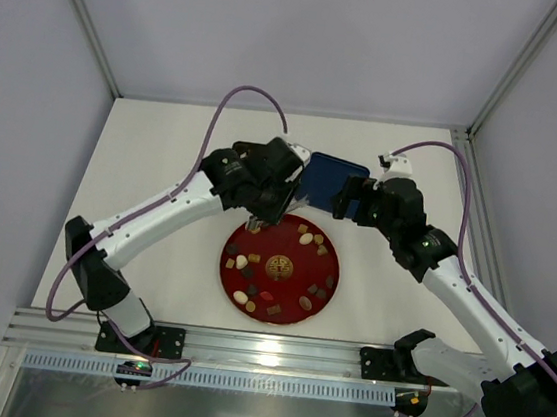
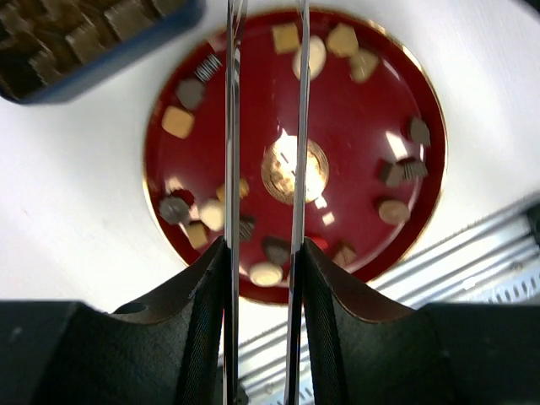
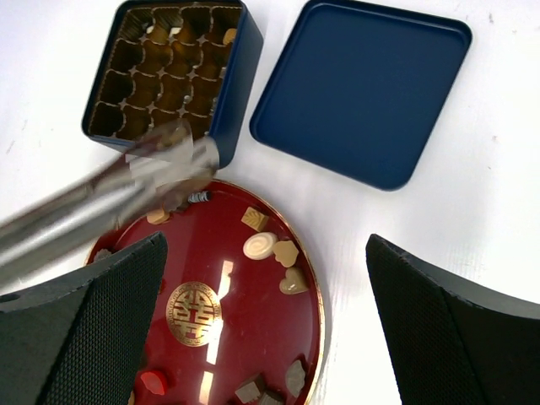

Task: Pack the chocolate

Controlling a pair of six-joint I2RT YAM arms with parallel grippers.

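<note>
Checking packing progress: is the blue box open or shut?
Open: the box shows its grid, and the lid lies beside it.

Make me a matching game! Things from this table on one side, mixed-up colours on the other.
Things:
1. chocolates
2. plate
3. lid
4. tongs

Colours:
a. silver
b. red with a gold middle
c. dark blue
d. brown, tan and cream

Pairs: 1-d, 2-b, 3-c, 4-a
</note>
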